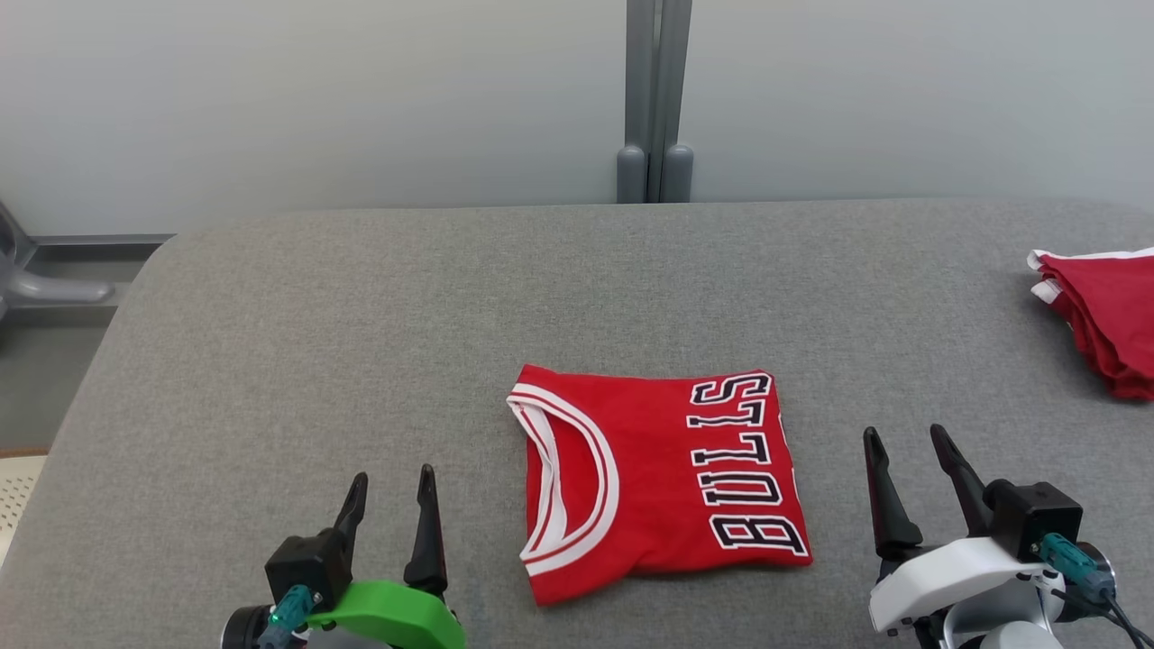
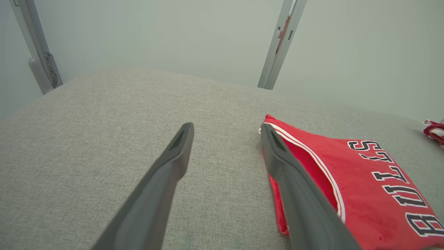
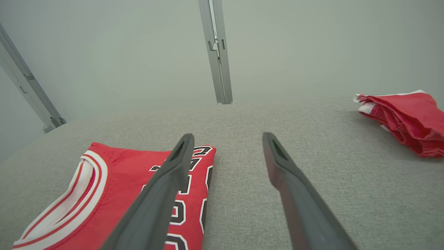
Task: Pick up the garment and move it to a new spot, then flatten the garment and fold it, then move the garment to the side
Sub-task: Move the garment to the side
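Red and folded, the garment [image 1: 658, 478] lies mid-way across the table [image 1: 361, 315], collar toward the left claw [image 1: 390, 482], lettering toward the right claw [image 1: 904, 435]. Both claws gape wide and empty. The right looks slightly nearer.

Layout: the garment [image 1: 658, 478] lies on the table [image 1: 361, 315], ctr, near side. The left gripper [image 1: 392, 487] is to its left and the right gripper [image 1: 906, 437] to its right, neither touching it. Bundle of clothes [image 1: 1104, 315] on table at far right, well apart. Post [image 1: 656, 99] behind table's far edge, ctr.
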`<state>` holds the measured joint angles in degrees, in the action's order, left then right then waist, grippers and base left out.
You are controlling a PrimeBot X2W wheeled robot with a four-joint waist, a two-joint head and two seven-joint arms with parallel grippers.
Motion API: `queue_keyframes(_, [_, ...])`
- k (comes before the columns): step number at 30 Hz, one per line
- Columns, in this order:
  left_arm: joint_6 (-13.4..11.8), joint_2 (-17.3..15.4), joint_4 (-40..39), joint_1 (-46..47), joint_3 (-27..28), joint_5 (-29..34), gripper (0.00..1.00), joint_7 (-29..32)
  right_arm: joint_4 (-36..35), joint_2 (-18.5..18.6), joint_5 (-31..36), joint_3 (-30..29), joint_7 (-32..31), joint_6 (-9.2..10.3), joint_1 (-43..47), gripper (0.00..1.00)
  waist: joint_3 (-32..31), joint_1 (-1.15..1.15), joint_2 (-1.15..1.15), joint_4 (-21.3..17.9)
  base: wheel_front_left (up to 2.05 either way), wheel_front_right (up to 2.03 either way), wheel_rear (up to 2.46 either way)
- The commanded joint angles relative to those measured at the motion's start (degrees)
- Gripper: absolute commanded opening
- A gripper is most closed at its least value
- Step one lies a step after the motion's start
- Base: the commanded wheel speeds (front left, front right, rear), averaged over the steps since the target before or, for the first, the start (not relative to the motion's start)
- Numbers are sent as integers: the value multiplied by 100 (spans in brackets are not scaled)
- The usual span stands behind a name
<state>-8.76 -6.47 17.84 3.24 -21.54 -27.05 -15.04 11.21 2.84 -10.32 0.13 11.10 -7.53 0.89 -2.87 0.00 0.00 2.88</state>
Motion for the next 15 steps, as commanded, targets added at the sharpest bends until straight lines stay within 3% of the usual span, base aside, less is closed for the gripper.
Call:
queue_keyframes(1, [22,4,19,26,38,84,100,-18,8,12,45,-26,-27,10,-48,100,4,0,0,1,0,0,0])
queue_keyframes(15, [25,48,122,139,116,127,100,-18,102,14,116,-163,-581,10,-249,100,76,0,0,132,0,0,0])
